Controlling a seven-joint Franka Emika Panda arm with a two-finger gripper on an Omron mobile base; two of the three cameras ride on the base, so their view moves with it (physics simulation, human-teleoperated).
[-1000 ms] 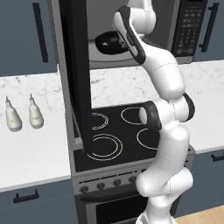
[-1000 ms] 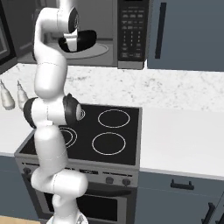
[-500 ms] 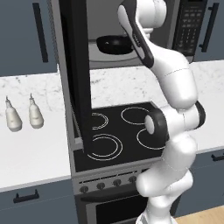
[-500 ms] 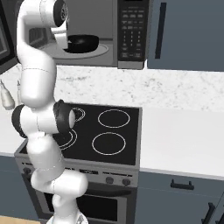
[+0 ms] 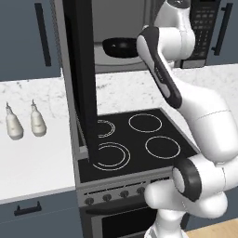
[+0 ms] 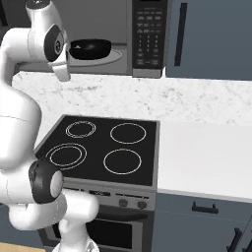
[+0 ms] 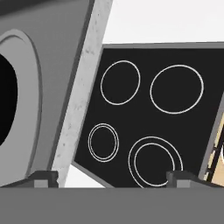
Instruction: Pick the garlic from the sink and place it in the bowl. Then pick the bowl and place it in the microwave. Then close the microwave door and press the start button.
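Kitchen, stovetop (image 6: 101,145), microwave (image 6: 147,34), marble counter (image 6: 206,157)

The bowl (image 5: 120,47) sits inside the microwave (image 6: 118,37), on the round plate (image 6: 114,56) on its floor. The microwave door (image 5: 82,79) stands swung open to the left, its edge out over the stove (image 5: 135,139). The keypad panel (image 6: 149,32) is on the microwave's right side. The stove lies directly below, with four rings on its top and knobs (image 6: 129,202) along its front. On the counter (image 5: 32,158) left of the stove, two bottles (image 5: 24,122) stand side by side. Another stretch of counter (image 6: 206,157) runs right of the stove.
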